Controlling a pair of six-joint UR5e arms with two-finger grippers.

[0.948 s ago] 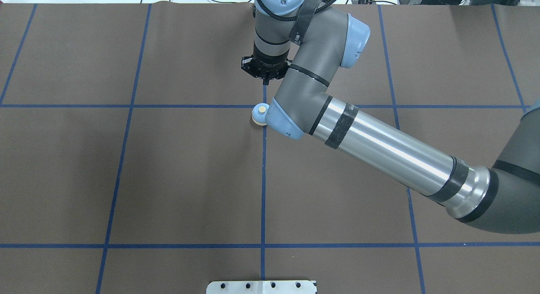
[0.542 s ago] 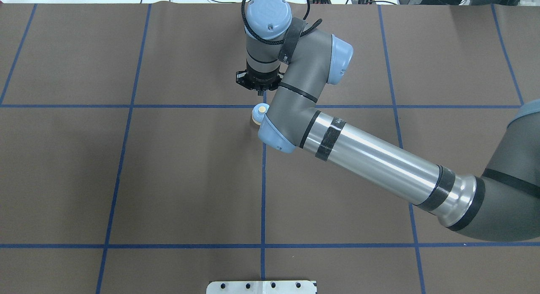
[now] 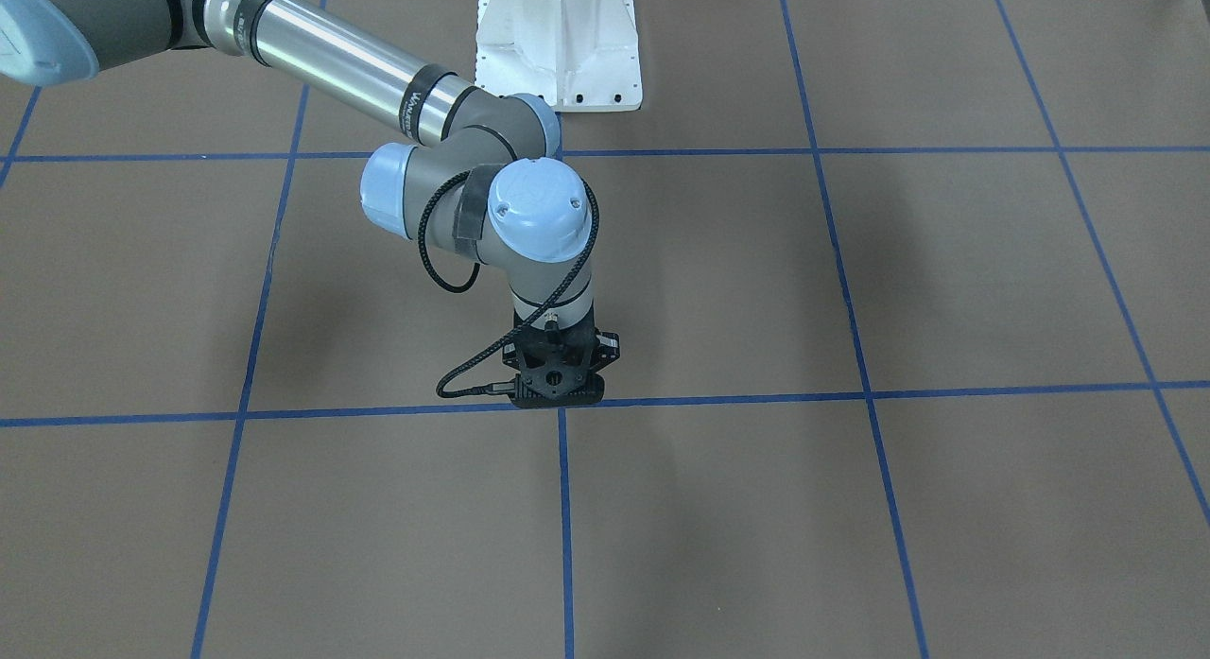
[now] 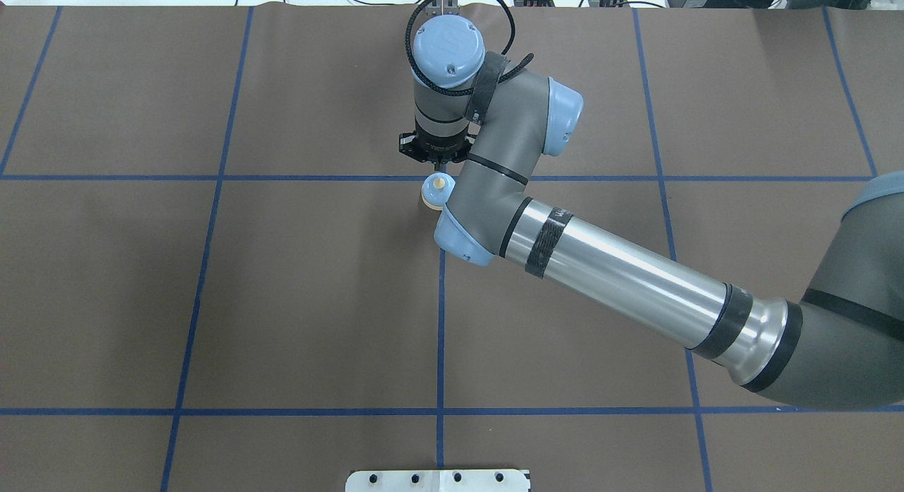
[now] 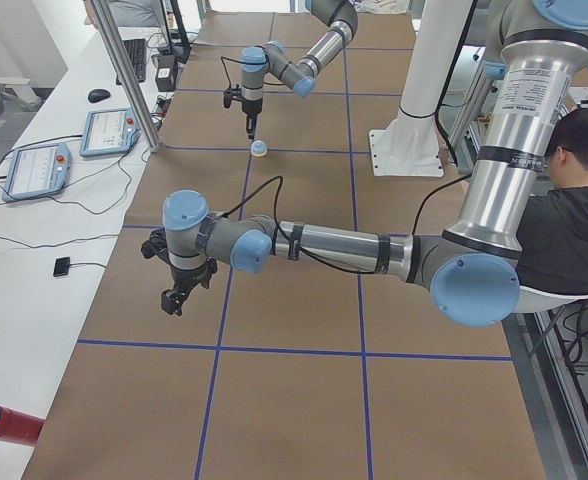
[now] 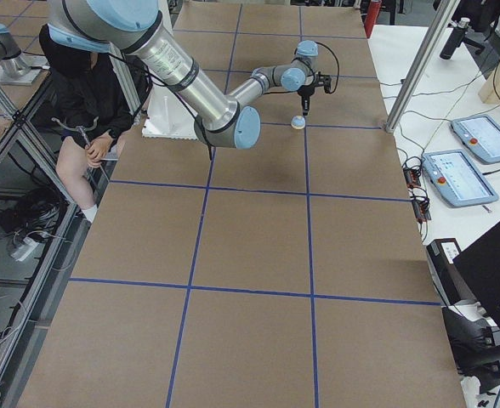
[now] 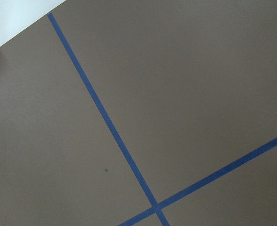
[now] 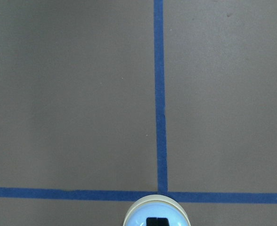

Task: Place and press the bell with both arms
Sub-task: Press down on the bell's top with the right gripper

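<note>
Bell [image 4: 429, 193] handling first: it looks light, rigid and smooth, a small dome on a round cream base, so I judge it would skid or tip on the table [image 4: 282, 301] if pushed from the side or off-centre. For carrying, the best hold would be low on the dome's flanks, just above the base rim, where closing jaws are least likely to slide up the curve. For ringing, the only sensible contact is its cream button [image 4: 439, 184], pushed straight down.

It stands upright on the table at a crossing of the blue tape lines [image 8: 160, 94], almost directly beneath the right gripper [image 4: 439, 169]. That gripper points downward with its fingers drawn together into one narrow black tip and grasps nothing. In the right wrist view the tip sits over the crown of the dome. The side views suggest a small gap, but I cannot tell for certain whether tip and button touch.

The left gripper [image 5: 174, 298] hangs over bare table, well apart from the bell. It is open, and its wrist view shows only table and tape.
</note>
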